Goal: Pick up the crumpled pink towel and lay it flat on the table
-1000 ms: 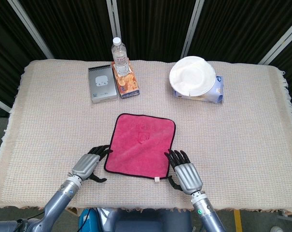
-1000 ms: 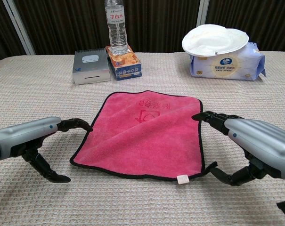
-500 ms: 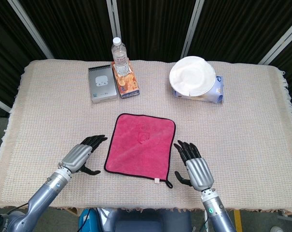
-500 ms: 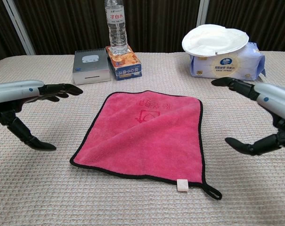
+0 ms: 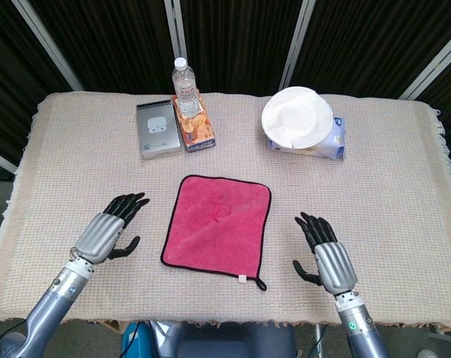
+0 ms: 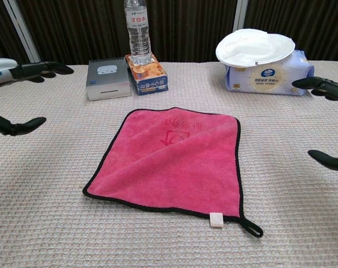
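Note:
The pink towel [image 5: 217,221] with its black hem lies spread flat on the table's middle; in the chest view the pink towel [image 6: 171,159] shows a soft diagonal fold and a hanging loop at its near right corner. My left hand [image 5: 106,230] hovers left of it, fingers spread and empty, clear of the cloth. My right hand [image 5: 329,256] is off to the towel's right, also spread and holding nothing. The chest view catches only fingertips of the left hand [image 6: 20,75] and the right hand [image 6: 325,89] at the frame edges.
At the back stand a grey box [image 5: 157,129], an orange snack box [image 5: 194,123] with a water bottle [image 5: 183,80] on it, and a tissue pack [image 5: 322,139] topped by a white plate [image 5: 295,116]. A beige woven cloth [image 5: 389,194] covers the table.
Both hands have pulled away from the towel's side edges, the left going left and the right going right, and lifted off the table. The towel stays spread where it lay.

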You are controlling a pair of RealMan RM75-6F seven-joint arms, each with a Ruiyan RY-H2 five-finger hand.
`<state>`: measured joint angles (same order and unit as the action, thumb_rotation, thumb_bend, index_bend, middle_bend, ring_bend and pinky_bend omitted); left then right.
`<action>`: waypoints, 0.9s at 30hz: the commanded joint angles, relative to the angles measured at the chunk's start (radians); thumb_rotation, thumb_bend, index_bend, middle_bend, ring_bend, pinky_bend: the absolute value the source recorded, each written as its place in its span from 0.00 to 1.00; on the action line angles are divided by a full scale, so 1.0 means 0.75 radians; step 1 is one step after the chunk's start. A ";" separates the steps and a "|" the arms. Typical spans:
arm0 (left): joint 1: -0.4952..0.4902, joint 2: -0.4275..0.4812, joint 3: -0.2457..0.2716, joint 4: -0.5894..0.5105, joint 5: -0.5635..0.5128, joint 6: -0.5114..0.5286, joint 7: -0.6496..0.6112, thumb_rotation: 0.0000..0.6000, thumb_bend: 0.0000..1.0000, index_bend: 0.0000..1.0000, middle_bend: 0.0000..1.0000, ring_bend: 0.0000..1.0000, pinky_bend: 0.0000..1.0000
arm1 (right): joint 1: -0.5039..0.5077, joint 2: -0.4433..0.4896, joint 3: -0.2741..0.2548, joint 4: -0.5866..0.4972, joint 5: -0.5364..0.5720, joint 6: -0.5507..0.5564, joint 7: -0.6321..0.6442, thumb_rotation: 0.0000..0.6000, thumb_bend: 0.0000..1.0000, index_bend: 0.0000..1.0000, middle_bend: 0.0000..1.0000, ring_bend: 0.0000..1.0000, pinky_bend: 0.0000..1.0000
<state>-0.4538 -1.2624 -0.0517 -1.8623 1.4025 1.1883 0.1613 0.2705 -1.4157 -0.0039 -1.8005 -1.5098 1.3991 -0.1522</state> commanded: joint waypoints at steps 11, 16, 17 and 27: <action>-0.134 -0.006 -0.045 0.121 -0.121 -0.197 0.325 1.00 0.55 0.00 0.00 0.00 0.00 | -0.028 0.029 0.006 0.034 -0.057 0.025 0.088 1.00 0.35 0.00 0.00 0.00 0.00; -0.247 -0.046 -0.104 0.171 -0.258 -0.308 0.509 1.00 0.70 0.00 0.00 0.00 0.00 | -0.030 0.025 0.007 0.039 -0.054 0.015 0.098 1.00 0.35 0.00 0.00 0.00 0.00; -0.284 -0.062 -0.120 0.185 -0.313 -0.340 0.568 1.00 0.74 0.00 0.00 0.00 0.00 | -0.031 0.025 0.009 0.040 -0.053 0.016 0.103 1.00 0.35 0.00 0.00 0.00 0.00; -0.543 -0.280 -0.159 0.387 -0.749 -0.443 0.931 1.00 0.81 0.00 0.00 0.00 0.00 | -0.040 0.035 0.021 0.053 -0.056 0.012 0.156 1.00 0.35 0.00 0.00 0.00 0.00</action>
<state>-0.8018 -1.4118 -0.1612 -1.6297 0.9153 0.8839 0.8087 0.2413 -1.3899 0.0118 -1.7612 -1.5512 1.4085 -0.0359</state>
